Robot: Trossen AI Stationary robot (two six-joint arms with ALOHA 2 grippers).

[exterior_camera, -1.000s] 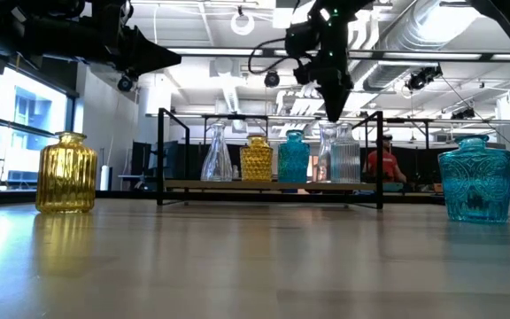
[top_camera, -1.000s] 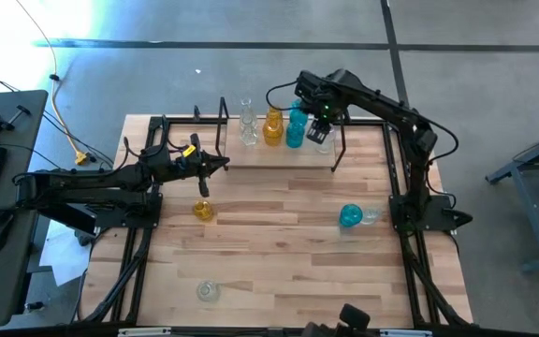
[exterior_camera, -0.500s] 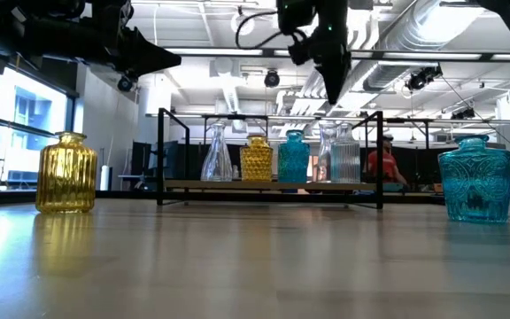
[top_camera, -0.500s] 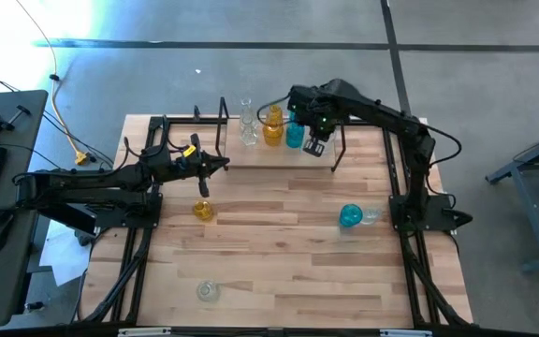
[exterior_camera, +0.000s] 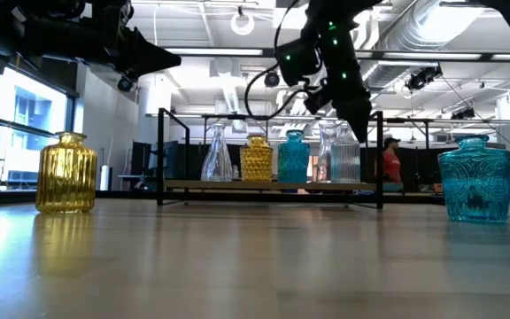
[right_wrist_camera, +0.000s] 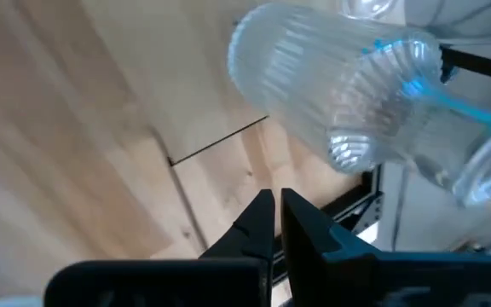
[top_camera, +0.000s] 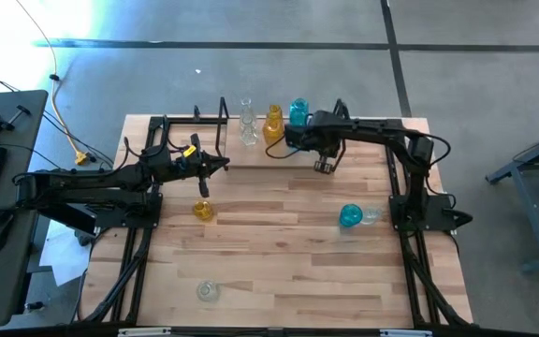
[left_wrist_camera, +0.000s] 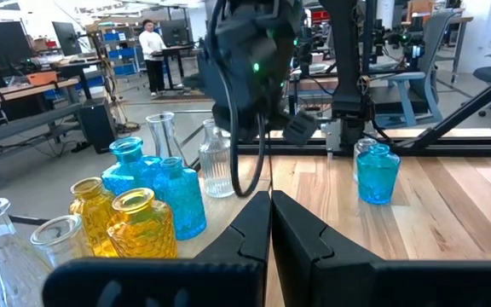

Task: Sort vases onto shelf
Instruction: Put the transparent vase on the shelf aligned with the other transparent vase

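1. Between placements: right gripper (top_camera: 325,167) empty, jaws shut on nothing, hanging over the table (top_camera: 288,281) just in front of the shelf (exterior_camera: 273,185) near its right end.
2. Shelf along the far edge of the table, carrying a row of vases: clear vase (exterior_camera: 217,152), amber vase (exterior_camera: 257,159), teal vase (exterior_camera: 294,157), ribbed clear vase (exterior_camera: 344,152) at the right end.
3. Left gripper (top_camera: 225,162) closed and empty, poised over the left side of the table, short of the shelf's left end.
4. Left to sort: yellow vase (top_camera: 202,211) toward the left edge, blue vase (top_camera: 350,216) with a clear one (top_camera: 370,215) touching it toward the right edge, another clear one (top_camera: 208,291) near the front edge.
5. Likely next: opening the right jaws, swinging toward the blue vase, lowering around its neck without knocking its clear neighbour.
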